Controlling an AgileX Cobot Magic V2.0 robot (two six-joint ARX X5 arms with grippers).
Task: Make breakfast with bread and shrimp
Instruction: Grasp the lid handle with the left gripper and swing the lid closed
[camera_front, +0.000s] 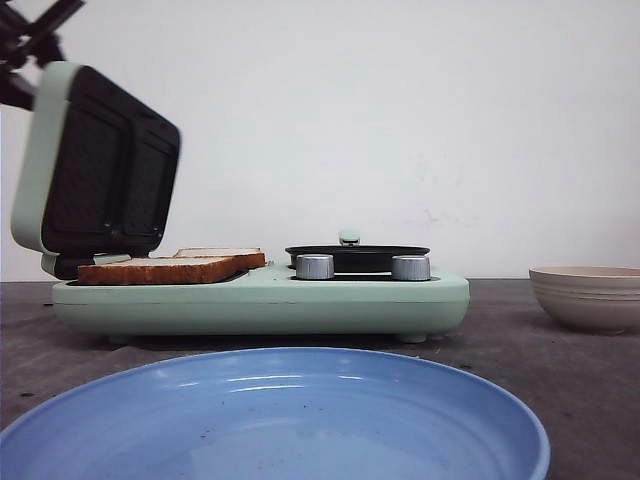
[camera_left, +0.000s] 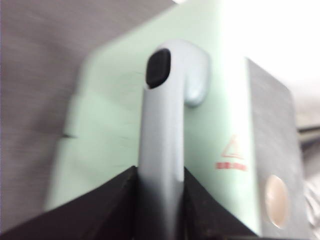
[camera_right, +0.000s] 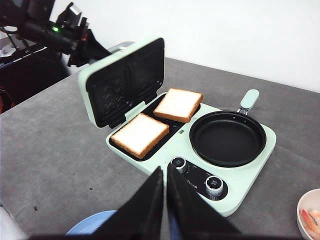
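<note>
Mint-green is the breakfast maker (camera_front: 260, 300) on the grey tabletop (camera_right: 50, 150). Its lid (camera_front: 95, 160) stands open at the left, tilted over the sandwich plate. The left gripper (camera_left: 160, 175) is pinching the pale lid handle (camera_left: 167, 100) between its dark fingers (camera_left: 100, 200). The two slices of bread (camera_right: 155, 120) lie in the sandwich compartment, side by side, one near (camera_right: 140, 134) and one far (camera_right: 178, 104); both overhang the plate edges a little. To the right on the same base is the empty black pan (camera_right: 227, 137), and two knobs (camera_front: 362, 267) sit at the front. The right gripper (camera_right: 165, 200) hovers above the near side with fingers pressed together, holding nothing.

The step in hand appears to be moving the lid. It is best to follow the arc of the hinge slowly, so that the handle does not slip and the lid does not drop on the bread. A bowl (camera_front: 588, 297) at the far right seems to hold shrimp (camera_right: 312, 217), and a blue plate (camera_front: 270, 420) is nearest to the camera.
</note>
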